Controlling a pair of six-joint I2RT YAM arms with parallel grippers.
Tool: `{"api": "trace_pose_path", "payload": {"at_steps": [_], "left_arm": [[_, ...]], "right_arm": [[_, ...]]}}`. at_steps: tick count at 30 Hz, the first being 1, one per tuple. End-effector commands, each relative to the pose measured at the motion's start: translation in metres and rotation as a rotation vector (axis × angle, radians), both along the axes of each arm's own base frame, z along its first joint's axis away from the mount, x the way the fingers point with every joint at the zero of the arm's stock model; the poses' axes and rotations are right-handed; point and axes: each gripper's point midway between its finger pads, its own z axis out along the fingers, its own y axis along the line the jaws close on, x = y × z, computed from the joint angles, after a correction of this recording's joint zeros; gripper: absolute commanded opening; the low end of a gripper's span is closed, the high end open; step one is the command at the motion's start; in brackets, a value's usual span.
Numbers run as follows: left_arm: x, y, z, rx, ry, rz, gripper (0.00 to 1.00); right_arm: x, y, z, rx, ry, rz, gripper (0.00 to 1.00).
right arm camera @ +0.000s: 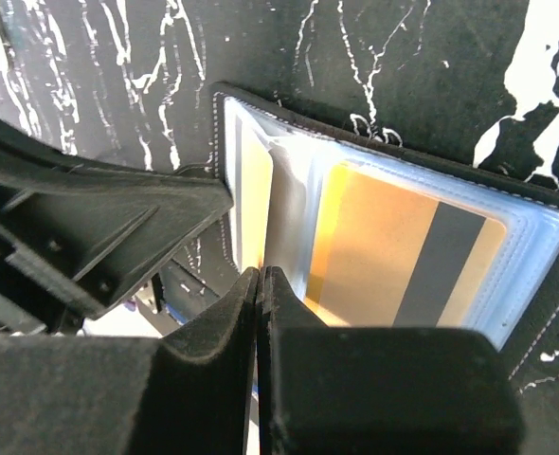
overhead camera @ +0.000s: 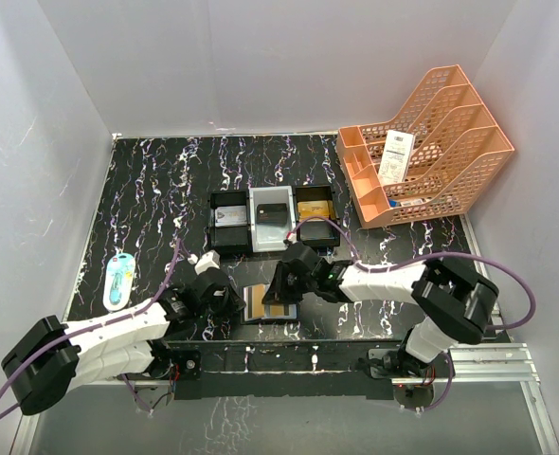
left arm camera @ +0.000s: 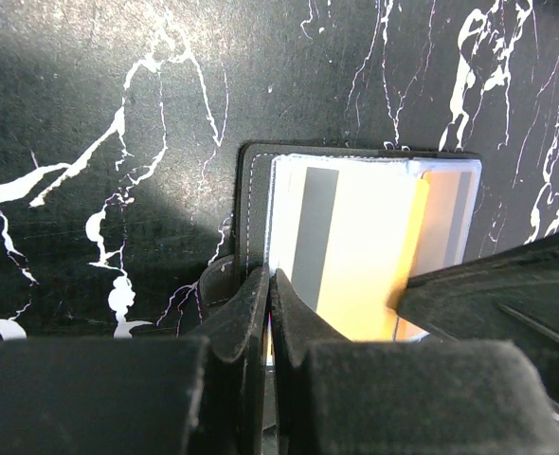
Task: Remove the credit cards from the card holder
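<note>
Right wrist shows the gold card (right arm camera: 374, 248) striped grey (unclear overhead).

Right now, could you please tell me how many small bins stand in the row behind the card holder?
3, side by side: a black bin on the left, a grey bin in the middle, a black bin on the right. None appears hidden.

Credit cards (right arm camera: 393, 256) sit in the card holder (overhead camera: 265, 305), before the bins (overhead camera: 252, 218).
</note>
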Motion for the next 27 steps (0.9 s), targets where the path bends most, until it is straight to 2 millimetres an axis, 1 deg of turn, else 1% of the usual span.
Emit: {"api": "trace_pose_path", "payload": {"at_steps": [1, 12, 17, 22, 24, 27], "left_arm": [[-0.029, 0.037, -0.038, 0.153, 0.115, 0.000, 0.00], [-0.029, 0.035, -0.037, 0.154, 0.118, -0.004, 0.00], [-0.028, 0.035, -0.036, 0.152, 0.114, -0.003, 0.00], [-0.026, 0.033, -0.033, 0.149, 0.105, -0.010, 0.00], [-0.025, 0.031, -0.032, 0.138, 0.101, -0.015, 0.00], [-0.025, 0.023, -0.028, 0.108, 0.097, -0.031, 0.00]], "right_arm": [[0.007, 0.014, 0.038, 0.139, -0.076, -0.006, 0.00], [0.008, 0.001, 0.033, 0.118, -0.074, -0.006, 0.00], [0.005, -0.006, 0.033, 0.148, -0.063, -0.001, 0.00], [0.002, -0.006, 0.025, 0.137, -0.038, 0.028, 0.00], [0.002, -0.003, 0.022, 0.126, -0.033, 0.047, 0.05], [0.007, -0.002, 0.012, 0.064, -0.027, 0.055, 0.14]]}}
